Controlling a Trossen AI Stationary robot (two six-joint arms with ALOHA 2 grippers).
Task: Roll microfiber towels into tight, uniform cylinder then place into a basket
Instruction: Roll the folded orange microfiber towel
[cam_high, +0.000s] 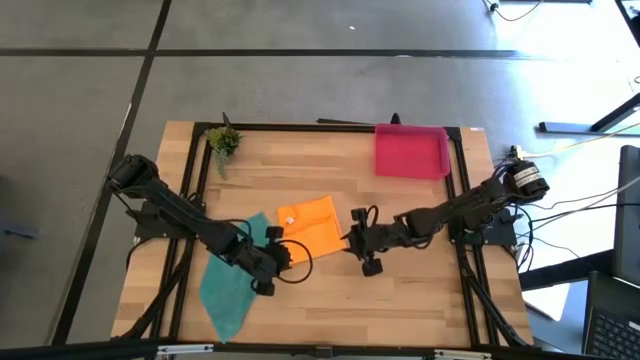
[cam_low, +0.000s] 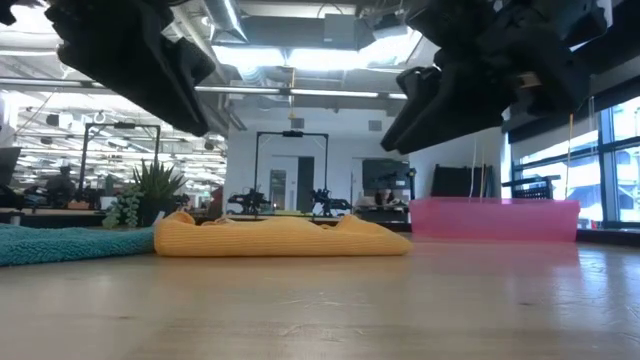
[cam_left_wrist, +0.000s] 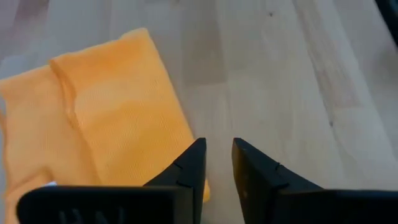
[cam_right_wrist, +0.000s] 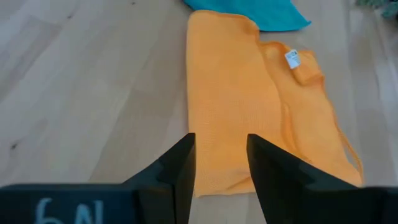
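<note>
The orange towel (cam_high: 310, 225) lies folded on the table's middle, a white tag on its far left part; it also shows in the low view (cam_low: 280, 238), the left wrist view (cam_left_wrist: 99, 118) and the right wrist view (cam_right_wrist: 249, 106). The teal towel (cam_high: 235, 278) lies spread flat to its left. The pink basket (cam_high: 411, 150) stands at the far right. My left gripper (cam_high: 288, 254) hovers open above the orange towel's near left corner (cam_left_wrist: 217, 165). My right gripper (cam_high: 354, 240) hovers open above its right edge (cam_right_wrist: 221, 165). In the low view both are raised clear of the towel.
A small potted plant (cam_high: 224, 142) stands at the table's far left corner. A black frame (cam_high: 330, 127) runs around the tabletop. Bare wood lies along the near edge and between the orange towel and the basket.
</note>
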